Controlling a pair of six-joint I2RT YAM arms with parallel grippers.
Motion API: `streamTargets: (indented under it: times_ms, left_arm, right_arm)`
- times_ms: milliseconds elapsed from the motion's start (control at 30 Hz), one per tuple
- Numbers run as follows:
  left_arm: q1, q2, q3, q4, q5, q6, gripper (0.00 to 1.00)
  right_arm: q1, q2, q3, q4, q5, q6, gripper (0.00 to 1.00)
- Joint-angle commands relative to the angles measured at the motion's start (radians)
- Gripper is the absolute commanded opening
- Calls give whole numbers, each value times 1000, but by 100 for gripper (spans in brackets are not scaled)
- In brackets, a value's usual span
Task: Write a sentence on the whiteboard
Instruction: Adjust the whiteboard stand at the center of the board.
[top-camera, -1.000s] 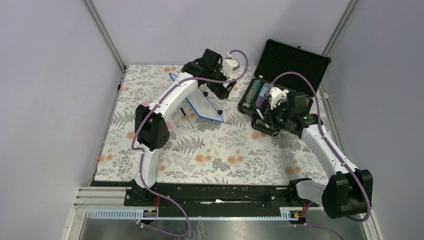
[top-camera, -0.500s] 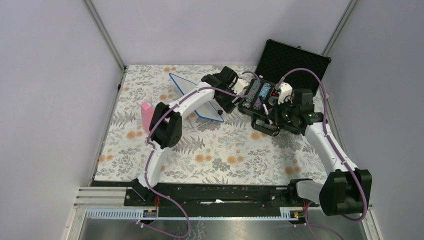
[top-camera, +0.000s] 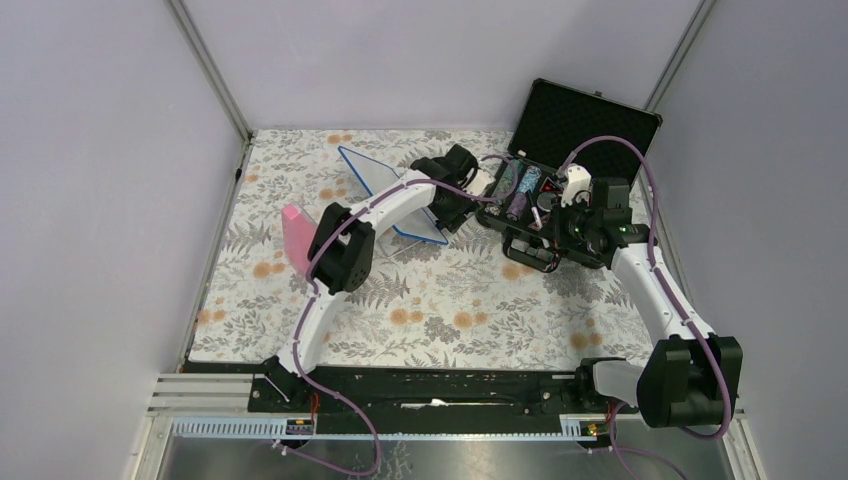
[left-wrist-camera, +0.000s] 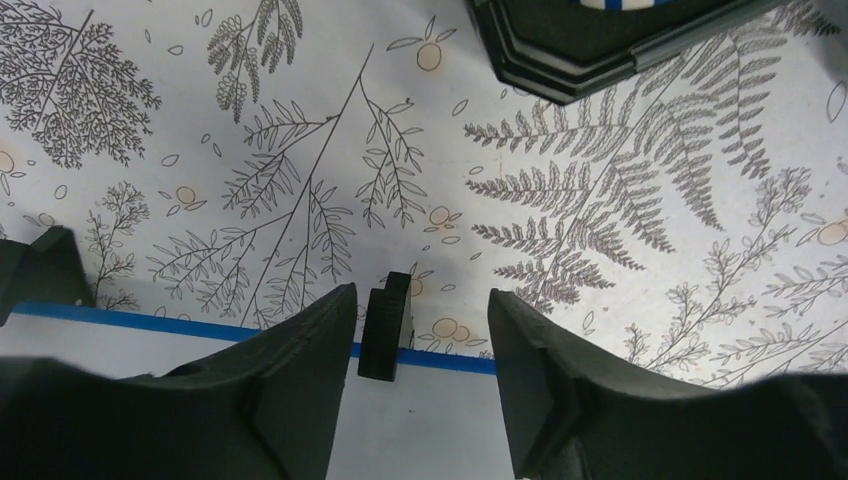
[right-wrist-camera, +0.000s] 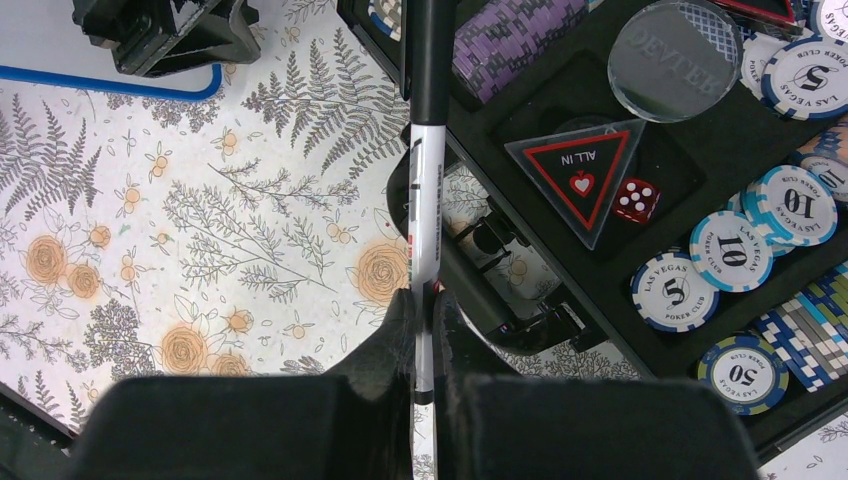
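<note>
The whiteboard (top-camera: 372, 178), white with a thin blue frame, lies tilted at the back middle, partly under my left arm. No lettering shows on the parts I can see. My left gripper (top-camera: 450, 212) is open over the board's right edge. In the left wrist view its jaws (left-wrist-camera: 420, 300) stand apart over the blue edge (left-wrist-camera: 150, 322), with a black clip foot (left-wrist-camera: 385, 325) between them. My right gripper (top-camera: 541, 222) is shut on a marker (right-wrist-camera: 428, 190) with a white barrel and black cap, held over the case's front edge. The board's corner (right-wrist-camera: 60, 45) shows in the right wrist view.
An open black case (top-camera: 585, 118) with poker chips (right-wrist-camera: 733, 250), a dealer button and a red die stands at the back right. Its front rim (right-wrist-camera: 520, 300) is close to the marker. A pink block (top-camera: 295, 238) stands left of the board. The flowered mat (top-camera: 450, 300) covers the table.
My left arm came down to the board's right edge near the case. The pink block came more fully into view. My right gripper shifted slightly right with the marker.
</note>
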Motion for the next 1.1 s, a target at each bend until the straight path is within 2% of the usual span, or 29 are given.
streamTargets:
  times_ms: [0, 267, 600, 900, 1067]
  left_arm:
    - [-7, -19, -26, -2, 22, 12, 55]
    - [-16, -87, -141, -3, 27, 79, 43]
    - [-55, -199, -309, -2, 15, 199, 19]
    - [-89, -409, -668, 91, 13, 427, 15]
    - [-93, -504, -792, 111, 29, 605, 10]
  right_arm:
    - [-9, 2, 38, 30, -20, 7, 0]
    - [-10, 0, 38, 29, -24, 3, 0]
    - [-10, 5, 36, 29, -47, -1, 0]
    - [-11, 3, 33, 20, -98, -4, 0]
    - [-10, 5, 34, 15, -123, -7, 0]
